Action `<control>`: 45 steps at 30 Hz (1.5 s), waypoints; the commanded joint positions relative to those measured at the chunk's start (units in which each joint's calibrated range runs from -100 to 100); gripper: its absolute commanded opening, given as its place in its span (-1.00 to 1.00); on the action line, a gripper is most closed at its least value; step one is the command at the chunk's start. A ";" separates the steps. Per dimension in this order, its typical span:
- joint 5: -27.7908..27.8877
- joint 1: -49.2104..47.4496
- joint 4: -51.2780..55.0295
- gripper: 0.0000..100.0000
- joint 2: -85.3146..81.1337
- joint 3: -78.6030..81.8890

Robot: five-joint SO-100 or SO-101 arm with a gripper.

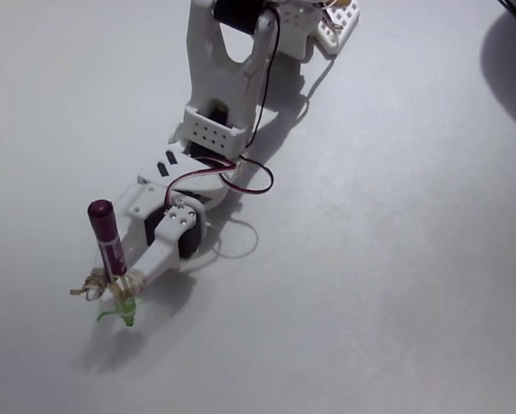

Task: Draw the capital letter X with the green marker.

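where the green marker (111, 254) stands nearly upright at the lower left of the fixed view, we see its maroon-purple half on top, leaning slightly to the left, and its light green half below, the green tip meeting the worktop (396, 259). at that tip lies the capital letter x (111, 314), so far only a short, thin, crooked green stroke running left from the tip; we cannot make out a second crossing line. tan bands (111, 283) are wound around the marker at its middle, lashing it to the claw (130, 278), with loose ends sticking out to the left. the white claw presses against the marker, closed on it as far as we can tell, though the bands hide the fingertips. behind it the white arm (215, 129) reaches up toward the top of the picture, a red and black wire (254, 172) looping beside its wrist. its shadow falls on the pale grey worktop just right of the arm.
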 commanded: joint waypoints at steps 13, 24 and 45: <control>-1.32 0.18 1.91 -0.98 2.13 -6.23; -0.29 0.46 1.26 -0.98 7.00 -6.23; 1.37 4.84 -4.22 -0.98 1.18 2.12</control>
